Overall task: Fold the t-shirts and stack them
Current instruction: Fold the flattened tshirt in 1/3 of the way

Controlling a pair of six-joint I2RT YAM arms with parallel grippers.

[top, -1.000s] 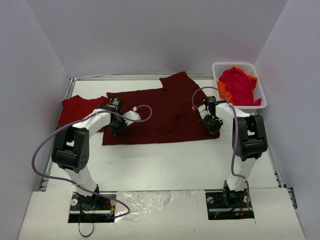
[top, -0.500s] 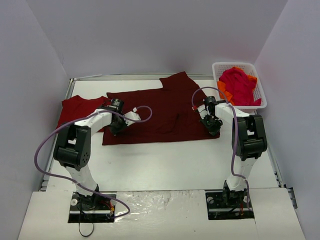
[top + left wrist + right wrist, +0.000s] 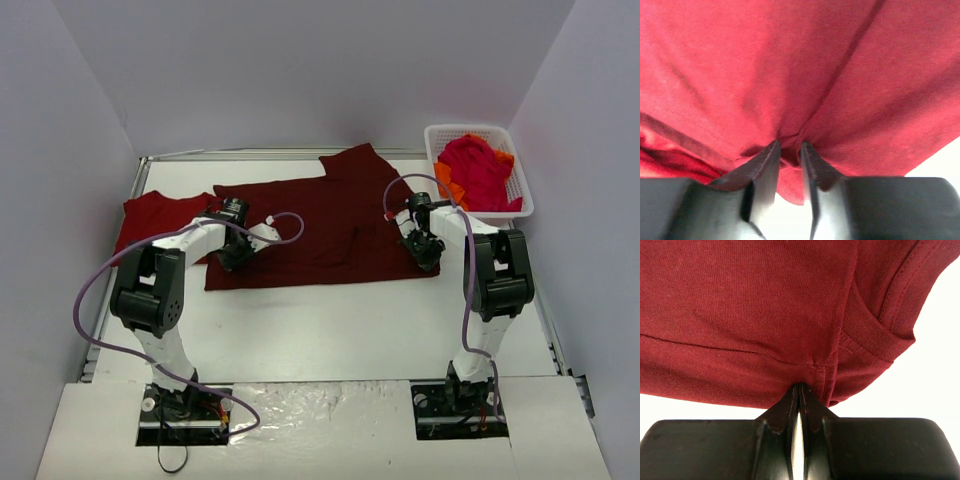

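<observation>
Maroon t-shirt (image 3: 320, 225) is lying flat on the tabletop (image 3: 330, 330), starting just beside the white basket (image 3: 468, 129) and stretching away from it to the left, so its long axis is running side to side. One sleeve is poking toward the far edge; which end is the neck, I can't tell. Both arms are working its near edge: the right pincer (image 3: 800, 388) is squeezing almost closed on the stitched edge, and the left pincer (image 3: 790, 147) is pinching a bunched fold with a sliver of gap. I'm guessing this is the grab before a fold, so next they're needing to lift together and carry that edge over evenly. A brighter red shirt (image 3: 155, 215) is sitting farthest from the basket.
</observation>
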